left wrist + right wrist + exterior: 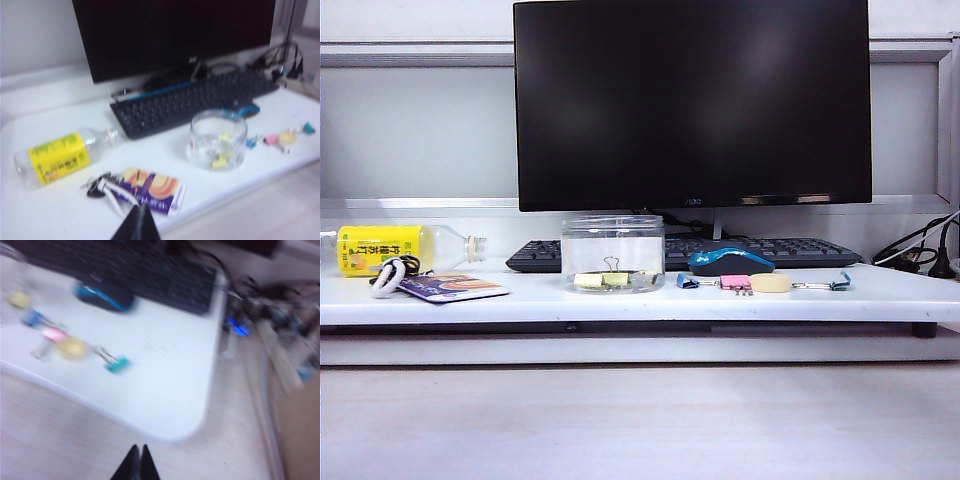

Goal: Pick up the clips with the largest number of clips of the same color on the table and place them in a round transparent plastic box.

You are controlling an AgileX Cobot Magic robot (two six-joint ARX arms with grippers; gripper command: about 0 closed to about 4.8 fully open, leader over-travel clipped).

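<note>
Beside the mouse (pixel 730 262), one pale-yellow roll (pixel 770 284) left outside the round transparent plastic box (pixel 613 254); yellow clips inside. Left end effector (pixel 140 216) and right end effector (pixel 136 456) pinched closed, empty, well back. Risk: snagging pink clip (pixel 735 283) touching it.

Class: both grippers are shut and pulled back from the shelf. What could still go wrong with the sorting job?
One pale-yellow roll lies outside the round box, pressed among the pink clip and teal clip; a grab might catch a neighbour. The left gripper and right gripper seem retired, so it may stay where it is.
</note>
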